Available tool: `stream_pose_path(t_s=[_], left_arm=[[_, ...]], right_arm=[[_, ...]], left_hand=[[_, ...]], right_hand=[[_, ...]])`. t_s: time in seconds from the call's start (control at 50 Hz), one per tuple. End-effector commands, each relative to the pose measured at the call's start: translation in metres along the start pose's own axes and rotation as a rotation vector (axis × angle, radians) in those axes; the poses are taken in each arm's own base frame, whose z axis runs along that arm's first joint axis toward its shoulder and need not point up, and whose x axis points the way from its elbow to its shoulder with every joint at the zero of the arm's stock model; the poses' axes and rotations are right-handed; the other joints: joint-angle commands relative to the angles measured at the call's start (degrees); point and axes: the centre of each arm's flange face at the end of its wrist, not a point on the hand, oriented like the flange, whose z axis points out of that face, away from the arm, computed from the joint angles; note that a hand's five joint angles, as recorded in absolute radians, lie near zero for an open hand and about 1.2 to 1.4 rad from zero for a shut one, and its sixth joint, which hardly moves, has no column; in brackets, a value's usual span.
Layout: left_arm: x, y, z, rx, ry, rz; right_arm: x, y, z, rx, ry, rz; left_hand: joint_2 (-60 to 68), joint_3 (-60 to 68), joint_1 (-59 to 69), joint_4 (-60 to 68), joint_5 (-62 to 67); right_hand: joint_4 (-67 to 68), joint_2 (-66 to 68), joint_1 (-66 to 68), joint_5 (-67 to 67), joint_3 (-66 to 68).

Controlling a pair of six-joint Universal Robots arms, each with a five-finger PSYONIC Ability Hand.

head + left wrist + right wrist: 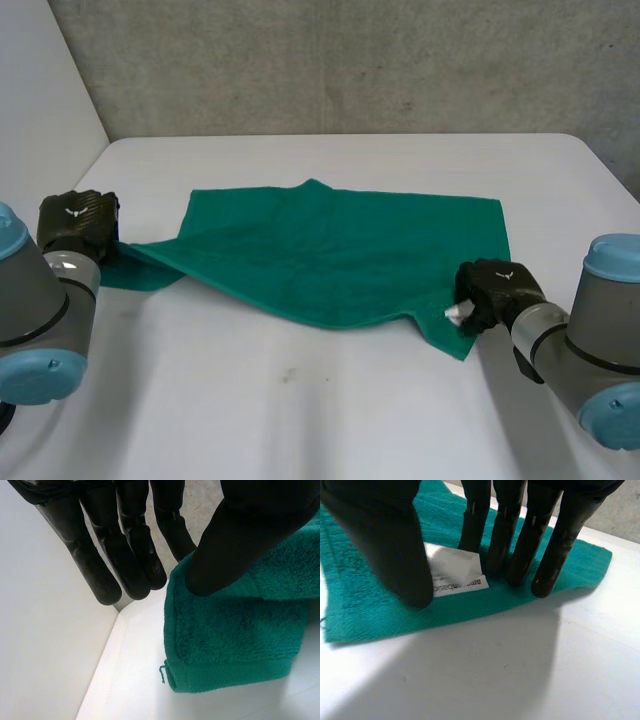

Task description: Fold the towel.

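A green towel lies spread on the white table, its left part raised off the surface. My left hand is at the towel's left corner. In the left wrist view the towel hangs doubled from that hand, its edge pinched between the thumb and a finger behind it. My right hand is on the near right corner. There its fingers and thumb rest on the flat towel, either side of a white label.
A grey wall stands behind the table's far edge. A pale wall runs along the left side. Bare tabletop lies in front of the towel and beyond it.
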Motion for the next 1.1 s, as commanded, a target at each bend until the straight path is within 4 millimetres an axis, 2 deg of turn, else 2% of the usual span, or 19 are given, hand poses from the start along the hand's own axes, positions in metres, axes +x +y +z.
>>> stream_pose_path(t_s=[0.02, 0.08, 0.18, 0.24, 0.34, 0.4, 0.5, 0.52, 0.58, 0.68, 0.78, 0.82, 0.86, 0.88, 0.9, 0.96, 0.98, 1.0, 1.1], left_arm=[[0.0, 0.0, -0.001, -0.001, -0.001, 0.0], [0.0, 0.001, -0.001, -0.006, 0.0, 0.001], [0.0, -0.001, -0.004, -0.006, 0.0, 0.001], [0.002, -0.003, -0.007, -0.002, 0.01, 0.004], [-0.001, -0.015, -0.023, -0.024, 0.029, 0.025], [-0.005, -0.022, -0.039, -0.068, 0.051, 0.033], [-0.006, -0.021, -0.071, -0.175, 0.108, 0.056], [-0.005, -0.019, -0.084, -0.217, 0.131, 0.066], [-0.006, -0.016, -0.101, -0.27, 0.157, 0.08], [-0.006, -0.01, -0.141, -0.341, 0.219, 0.132], [-0.001, -0.011, -0.159, -0.324, 0.275, 0.222], [0.001, -0.011, -0.159, -0.316, 0.284, 0.236], [0.005, -0.011, -0.151, -0.299, 0.284, 0.239], [0.011, -0.008, -0.141, -0.29, 0.286, 0.241], [0.011, -0.008, -0.141, -0.29, 0.286, 0.241], [0.023, -0.006, -0.112, -0.26, 0.279, 0.239], [0.023, -0.006, -0.112, -0.26, 0.279, 0.239], [0.035, -0.001, -0.083, -0.242, 0.27, 0.237], [0.053, 0.001, -0.038, -0.193, 0.257, 0.234]], right_arm=[[0.006, -0.006, 0.004, 0.041, 0.021, -0.003], [0.009, -0.015, 0.001, 0.076, 0.036, -0.004], [0.011, -0.053, -0.02, 0.189, 0.05, -0.023], [0.013, -0.065, -0.028, 0.224, 0.056, -0.025], [0.037, -0.089, -0.05, 0.23, 0.127, -0.083], [0.053, -0.098, -0.066, 0.176, 0.17, -0.189], [0.067, -0.097, -0.085, 0.04, 0.178, -0.367], [0.068, -0.095, -0.086, 0.019, 0.176, -0.383], [0.067, -0.09, -0.092, -0.051, 0.16, -0.43], [0.064, -0.081, -0.101, -0.14, 0.121, -0.461], [0.067, -0.077, -0.105, -0.188, 0.104, -0.474], [0.07, -0.078, -0.103, -0.18, 0.111, -0.468], [0.072, -0.077, -0.092, -0.152, 0.106, -0.463], [0.072, -0.077, -0.092, -0.152, 0.106, -0.463], [0.079, -0.074, -0.075, -0.131, 0.124, -0.436], [0.087, -0.073, -0.058, -0.107, 0.154, -0.398], [0.091, -0.07, -0.049, -0.099, 0.163, -0.368], [0.093, -0.068, -0.044, -0.098, 0.167, -0.357], [0.096, -0.066, -0.017, -0.073, 0.179, -0.314]], left_hand=[[11.3, 11.6, 15.3, 11.6, 14.4], [11.3, 11.6, 15.3, 11.6, 14.4], [11.3, 11.6, 15.3, 11.6, 14.4], [11.3, 11.6, 15.3, 11.6, 14.4], [11.3, 11.6, 15.3, 11.6, 14.4], [11.3, 11.6, 15.3, 11.6, 14.4], [11.3, 11.6, 15.3, 11.6, 14.4], [11.3, 11.6, 15.3, 11.6, 14.4], [11.3, 11.6, 15.3, 11.6, 14.4], [11.3, 11.6, 15.3, 11.6, 14.4], [11.3, 11.6, 15.3, 11.6, 14.4], [11.3, 11.6, 15.3, 11.6, 14.4], [11.3, 11.6, 15.3, 11.6, 14.4], [11.3, 11.6, 15.3, 11.6, 14.4], [11.3, 11.6, 15.3, 11.6, 14.4], [11.3, 11.6, 15.3, 11.6, 14.4], [11.3, 11.6, 15.3, 11.6, 14.4], [11.3, 11.6, 15.3, 11.6, 14.4], [11.3, 11.6, 15.3, 11.6, 14.4]], right_hand=[[35.6, 35.5, 41.7, 37.4, 35.5], [35.6, 35.5, 41.7, 37.4, 35.5], [35.6, 35.5, 41.7, 37.4, 35.5], [35.6, 35.5, 41.7, 37.4, 35.5], [35.6, 35.5, 41.7, 37.4, 35.5], [35.6, 35.5, 41.7, 37.4, 35.5], [35.6, 35.5, 41.7, 37.4, 35.5], [35.6, 35.5, 41.7, 37.4, 35.5], [35.6, 35.5, 41.7, 37.4, 35.5], [35.6, 35.5, 41.7, 37.4, 35.5], [35.6, 35.5, 41.7, 37.4, 35.5], [35.6, 35.5, 41.7, 37.4, 35.5], [35.6, 35.5, 41.7, 37.4, 35.5], [35.6, 35.5, 41.7, 37.4, 35.5], [35.6, 35.5, 41.7, 37.4, 35.5], [35.6, 35.5, 41.7, 37.4, 35.5], [35.6, 35.5, 41.7, 37.4, 35.5], [35.6, 35.5, 41.7, 37.4, 35.5], [35.6, 35.5, 41.7, 37.4, 35.5]])
